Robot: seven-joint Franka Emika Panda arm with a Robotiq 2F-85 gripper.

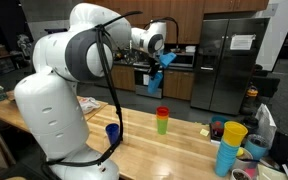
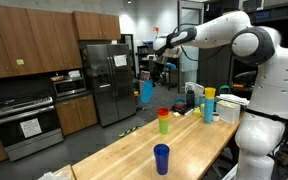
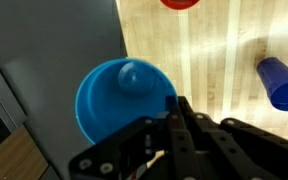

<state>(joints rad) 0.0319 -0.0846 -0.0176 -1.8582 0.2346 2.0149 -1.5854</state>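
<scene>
Cup held high off the table edge

A light blue cup point(image 1: 155, 83) is gripped at one side of its rim by jaws closed almost fully on the thin wall. In the wrist view the cup point(image 3: 119, 100) is seen mouth-up, over grey floor just beside the table point(image 3: 214, 50). In both exterior views it hangs well above table height, in front of the oven in one and just right of the fridge point(image 2: 104, 80) in the other.

On the table a red-on-green stack point(image 2: 164, 120), a dark blue cup point(image 2: 161, 158) and a yellow-topped stack point(image 2: 209, 103) are set well apart.

The held cup is judged to be light, smooth plastic: hardly fragile, but its wall may flex and slip under a one-sided pinch. The rim, with the wall between the jaws, is judged the best place to hold it
</scene>
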